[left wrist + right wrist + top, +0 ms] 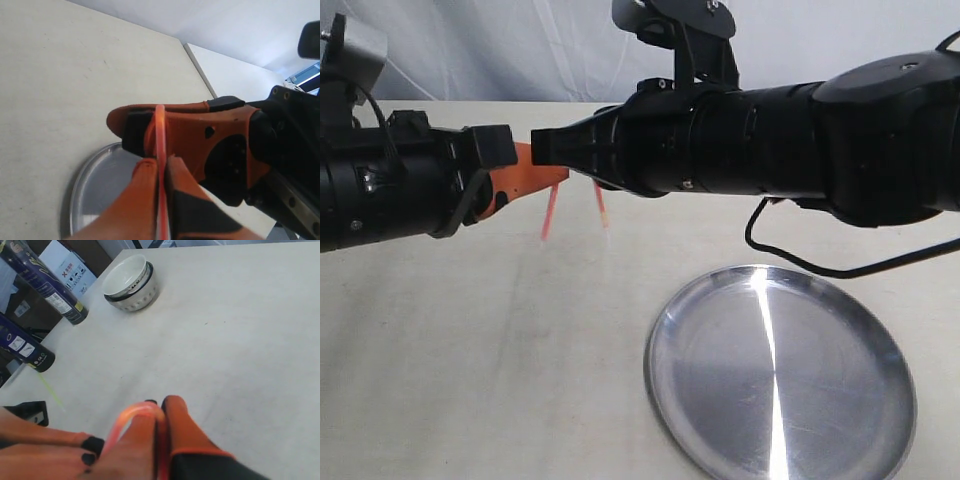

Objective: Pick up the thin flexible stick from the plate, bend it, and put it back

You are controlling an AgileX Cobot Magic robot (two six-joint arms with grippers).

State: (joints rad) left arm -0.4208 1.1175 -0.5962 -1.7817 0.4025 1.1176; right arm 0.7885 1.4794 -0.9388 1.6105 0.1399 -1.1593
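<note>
High above the table, the thin red-orange stick is bent into a tight arch [134,414] and gripped at both sides. My left gripper [161,162] is shut on one leg of the stick [160,135]. My right gripper [160,405] is shut on the other leg. The two grippers meet almost tip to tip in the exterior view, left [525,172] and right [552,150]. Below them the stick's two ends hang down, one [549,215] and the other [601,205]. The silver plate [700,400] lies on the table below and to the right, also seen under the left fingers [95,185].
A white bowl [131,282] stands further off on the beige table. Two dark cylindrical tubes [45,282] [22,347] lie at the table's edge near cardboard boxes. The right arm's black body [800,140] spans the upper right of the exterior view.
</note>
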